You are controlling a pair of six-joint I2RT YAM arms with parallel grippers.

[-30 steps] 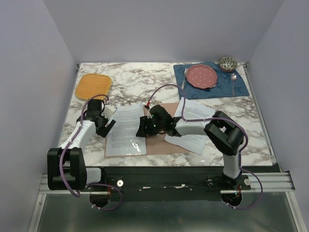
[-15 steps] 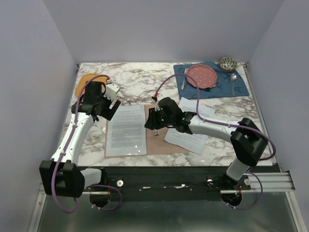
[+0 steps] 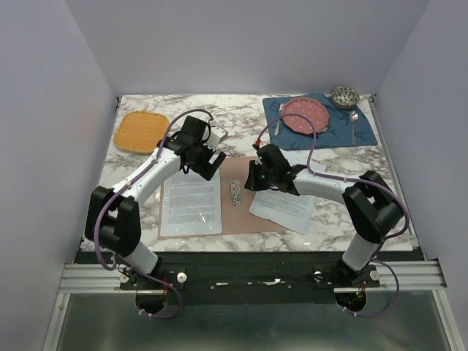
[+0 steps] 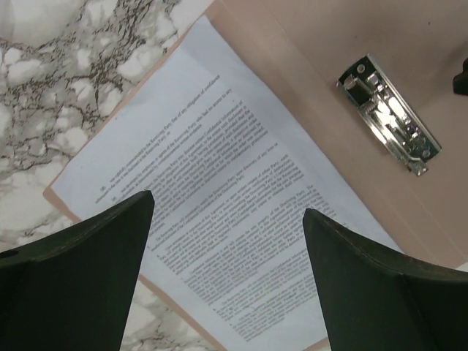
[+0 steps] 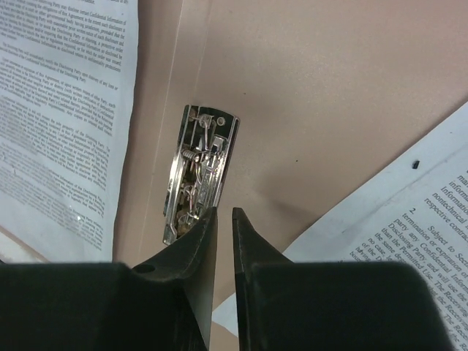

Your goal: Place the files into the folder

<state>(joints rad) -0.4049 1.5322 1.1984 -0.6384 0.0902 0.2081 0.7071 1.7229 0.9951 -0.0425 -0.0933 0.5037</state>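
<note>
Matt pinkish-brown card folder [image 3: 245, 212] carries a shiny metal clip [image 5: 199, 172], thin white paper sheets [image 4: 219, 241] look smooth, and the table [image 3: 219, 124] is glossy veined marble.

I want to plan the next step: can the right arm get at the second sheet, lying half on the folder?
Probably yes: the second sheet lies uncovered right beside the right tool, nothing between them.

Printed text on both files [image 3: 191, 205] too small to read from above, right sheet's [image 3: 287, 205] middle part hidden under right arm, folder's [image 3: 245, 216] 12 o'clock edge hidden behind both hands, bowl [image 3: 345, 96] contents indistinct.
</note>
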